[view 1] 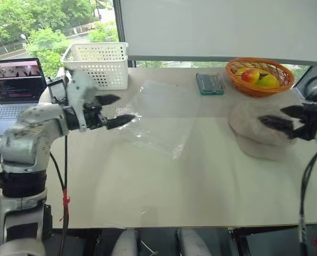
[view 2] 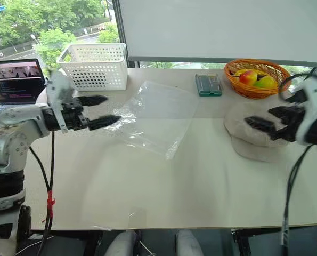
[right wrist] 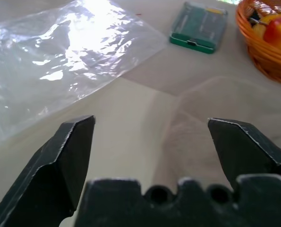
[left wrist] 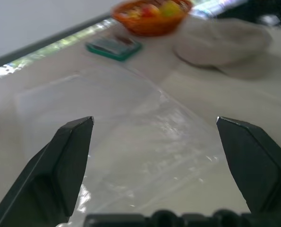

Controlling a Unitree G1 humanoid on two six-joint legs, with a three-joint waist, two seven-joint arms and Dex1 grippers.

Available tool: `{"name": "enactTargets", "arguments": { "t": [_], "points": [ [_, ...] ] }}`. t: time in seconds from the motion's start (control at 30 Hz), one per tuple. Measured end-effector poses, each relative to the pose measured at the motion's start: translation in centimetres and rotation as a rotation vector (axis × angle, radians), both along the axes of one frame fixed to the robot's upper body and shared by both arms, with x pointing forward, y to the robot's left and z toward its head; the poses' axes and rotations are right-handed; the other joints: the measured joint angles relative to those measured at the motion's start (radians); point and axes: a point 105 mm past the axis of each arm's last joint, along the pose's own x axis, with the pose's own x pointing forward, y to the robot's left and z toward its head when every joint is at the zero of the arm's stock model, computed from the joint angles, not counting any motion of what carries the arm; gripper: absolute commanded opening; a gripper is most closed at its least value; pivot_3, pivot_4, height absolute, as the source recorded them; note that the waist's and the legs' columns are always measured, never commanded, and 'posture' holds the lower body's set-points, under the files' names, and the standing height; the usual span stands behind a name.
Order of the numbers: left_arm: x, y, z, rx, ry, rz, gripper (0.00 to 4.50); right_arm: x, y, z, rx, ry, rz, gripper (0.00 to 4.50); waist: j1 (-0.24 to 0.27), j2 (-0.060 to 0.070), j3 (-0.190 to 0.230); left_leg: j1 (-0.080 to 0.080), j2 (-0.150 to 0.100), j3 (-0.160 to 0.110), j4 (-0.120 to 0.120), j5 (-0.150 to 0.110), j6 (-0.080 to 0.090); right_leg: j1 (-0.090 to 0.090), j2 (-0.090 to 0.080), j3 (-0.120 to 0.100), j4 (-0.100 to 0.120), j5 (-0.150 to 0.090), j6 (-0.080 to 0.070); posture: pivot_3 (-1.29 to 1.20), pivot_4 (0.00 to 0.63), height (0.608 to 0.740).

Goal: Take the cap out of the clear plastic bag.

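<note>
The clear plastic bag (view 1: 161, 112) lies flat and crinkled on the pale table (view 1: 147, 186), near its middle. The cap (view 1: 254, 145), soft and pale beige, rests on the table at the right, outside the bag and apart from it. My left gripper (view 1: 125, 109) hovers level at the bag's left edge, open, with nothing between its fingers. My right gripper (view 1: 271, 116) hangs open just over the cap, pointing left, and holds nothing. The right wrist view shows the cap (right wrist: 197, 142) under the open fingers and the bag (right wrist: 60, 52) beyond.
An orange fruit basket (view 1: 259, 76) stands behind the cap at the back right. A green box (view 1: 209, 84) lies beside it. A white mesh basket (view 1: 97, 64) sits at the back left, and a laptop (view 1: 14, 85) stands off the table's left end.
</note>
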Motion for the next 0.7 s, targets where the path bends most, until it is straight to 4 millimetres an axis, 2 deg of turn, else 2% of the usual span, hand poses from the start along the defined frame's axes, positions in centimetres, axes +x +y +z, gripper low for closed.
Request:
{"name": "enactTargets", "arguments": {
  "t": [0.07, 0.2, 0.27, 0.37, 0.43, 0.47, 0.53, 0.6, 0.7],
  "points": [
    [0.2, 1.5, -0.7, -0.074, 0.002, 0.127, 4.47, 0.8, 0.9, -1.0, 0.056, -0.053, -0.027, 4.50, 0.006, 0.000, 0.000, -0.001, -0.001, 0.000, 0.000, 0.000, 0.000, -0.001, -0.001, 0.001, 0.001, 0.000, 0.000, 0.00, 0.150, 0.740],
    [0.0, 3.8, -2.0, -0.174, -0.019, 0.348, 4.47, 1.1, 1.0, 0.6, 0.259, -0.239, -0.128, 4.50, 0.018, 0.000, 0.000, -0.001, -0.001, -0.001, 0.000, 0.000, -0.001, 0.000, -0.001, 0.000, 0.000, 0.001, -0.001, 0.00, 0.150, 0.740],
    [-0.5, 4.6, -3.4, -0.163, -0.037, 0.453, 4.47, 0.7, 0.8, 0.5, 0.325, -0.300, -0.203, 4.50, 0.026, -0.002, -0.001, -0.001, -0.001, -0.001, -0.001, 0.000, -0.001, 0.000, -0.001, 0.000, 0.000, 0.001, -0.001, 0.00, 0.150, 0.740],
    [-1.2, 5.3, -4.8, -0.159, -0.069, 0.549, 4.47, 0.1, 0.8, -1.9, 0.244, -0.272, -0.249, 4.50, 0.037, -0.001, -0.003, 0.000, -0.001, 0.000, -0.001, 0.001, -0.002, 0.001, -0.002, 0.000, -0.001, 0.001, -0.002, 0.00, 0.150, 0.740],
    [-2.2, 5.4, -6.7, -0.167, -0.096, 0.613, 4.47, -0.6, 1.4, -5.3, 0.182, -0.218, -0.264, 4.50, 0.036, -0.001, -0.007, 0.005, -0.001, 0.001, -0.004, 0.000, -0.002, 0.007, -0.002, 0.000, -0.003, 0.001, -0.002, 0.00, 0.150, 0.740],
    [-2.8, 5.3, -8.5, -0.157, -0.086, 0.648, 4.47, -1.0, 1.9, -7.6, 0.163, -0.165, -0.261, 4.50, 0.035, -0.001, -0.007, 0.009, -0.001, 0.001, -0.004, 0.000, -0.003, 0.011, -0.002, 0.000, -0.004, 0.001, -0.002, 0.00, 0.150, 0.740],
    [-3.3, 4.9, -10.8, -0.138, -0.063, 0.682, 4.47, -1.3, 2.4, -9.9, 0.144, -0.113, -0.254, 4.50, 0.033, -0.001, -0.007, 0.011, -0.001, 0.002, -0.004, 0.000, -0.003, 0.012, -0.002, 0.001, -0.004, 0.000, -0.003, 0.00, 0.150, 0.740],
    [-3.6, 4.6, -12.0, -0.139, -0.070, 0.711, 4.47, -1.1, 2.6, -10.3, 0.089, -0.139, -0.244, 4.50, 0.030, -0.001, -0.007, 0.016, 0.001, 0.004, -0.004, 0.000, -0.003, 0.016, -0.001, 0.001, -0.005, 0.000, -0.003, 0.00, 0.150, 0.740],
    [-3.9, 4.8, -12.4, -0.133, -0.096, 0.730, 4.47, -1.0, 2.9, -10.2, 0.045, -0.177, -0.227, 4.50, 0.029, -0.001, -0.007, 0.018, 0.002, 0.004, -0.004, 0.000, -0.003, 0.017, 0.000, 0.000, -0.004, -0.005, 0.000, 0.00, 0.150, 0.740]
  ]
}}
